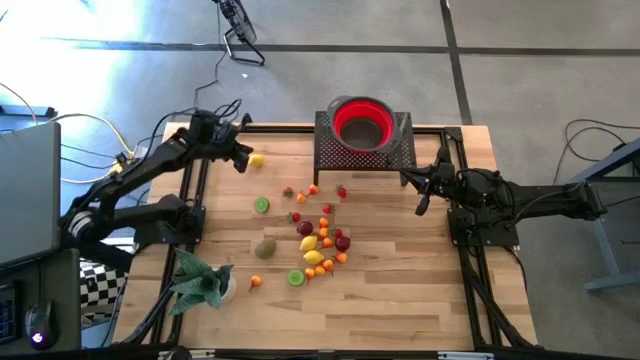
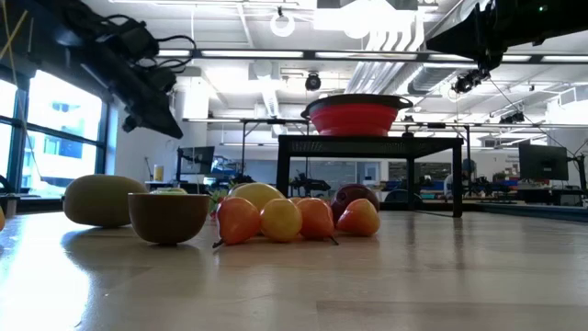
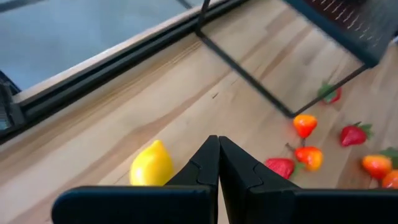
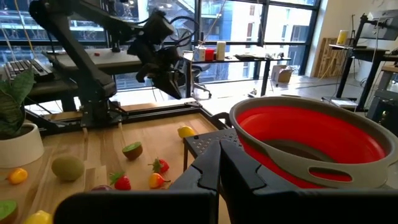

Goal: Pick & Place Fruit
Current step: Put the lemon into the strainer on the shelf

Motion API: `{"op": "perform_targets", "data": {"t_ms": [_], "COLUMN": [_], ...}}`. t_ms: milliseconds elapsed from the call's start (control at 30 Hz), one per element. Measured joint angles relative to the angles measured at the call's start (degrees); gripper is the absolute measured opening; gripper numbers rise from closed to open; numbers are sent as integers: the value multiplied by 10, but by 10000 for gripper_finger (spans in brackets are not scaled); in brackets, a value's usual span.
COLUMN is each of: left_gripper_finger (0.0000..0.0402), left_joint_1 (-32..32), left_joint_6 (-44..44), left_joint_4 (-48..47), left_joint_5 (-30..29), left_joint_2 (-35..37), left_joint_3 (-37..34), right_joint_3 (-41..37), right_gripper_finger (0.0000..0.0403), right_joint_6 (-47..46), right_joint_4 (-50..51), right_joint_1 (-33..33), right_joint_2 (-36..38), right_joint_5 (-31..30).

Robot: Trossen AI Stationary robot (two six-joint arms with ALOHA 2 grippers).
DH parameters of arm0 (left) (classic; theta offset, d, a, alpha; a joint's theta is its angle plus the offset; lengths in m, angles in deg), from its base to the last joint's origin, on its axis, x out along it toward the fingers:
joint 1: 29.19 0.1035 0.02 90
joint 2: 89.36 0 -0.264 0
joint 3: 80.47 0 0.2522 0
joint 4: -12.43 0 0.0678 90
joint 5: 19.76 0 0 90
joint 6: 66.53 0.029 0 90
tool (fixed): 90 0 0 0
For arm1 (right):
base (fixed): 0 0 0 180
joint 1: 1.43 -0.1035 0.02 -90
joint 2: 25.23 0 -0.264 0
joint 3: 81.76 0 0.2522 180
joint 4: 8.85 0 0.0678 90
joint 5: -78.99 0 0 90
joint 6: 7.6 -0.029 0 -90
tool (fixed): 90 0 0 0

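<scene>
The lone lemon (image 1: 257, 159) lies in the upper left of the high view, apart from the fruit (image 1: 318, 240) scattered at centre. It sits just right of the left gripper (image 1: 240, 163), whose fingers are pressed together and empty; its long axis runs roughly left to right. The right gripper (image 1: 418, 196), also closed on nothing, hangs right of centre beside the red bowl (image 1: 363, 122), farther off. No writing is legible.
</scene>
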Motion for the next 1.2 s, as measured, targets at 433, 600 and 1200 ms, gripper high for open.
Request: {"op": "perform_targets", "data": {"t_ms": [433,600,1200], "left_gripper_finger": [0,0,203], "left_joint_1": [0,0,0], "left_joint_6": [83,105,44], "left_joint_4": [-79,-79,-133], "left_joint_5": [-25,-24,-29], "left_joint_2": [-53,-53,-75], "left_joint_3": [95,95,95], "right_joint_3": [0,0,0], "right_gripper_finger": [3,3,3], "right_joint_6": [-3,-3,-2], "right_joint_4": [0,3,18], "right_joint_1": [0,0,0], "right_joint_2": [0,0,0], "right_joint_5": [0,0,0]}}
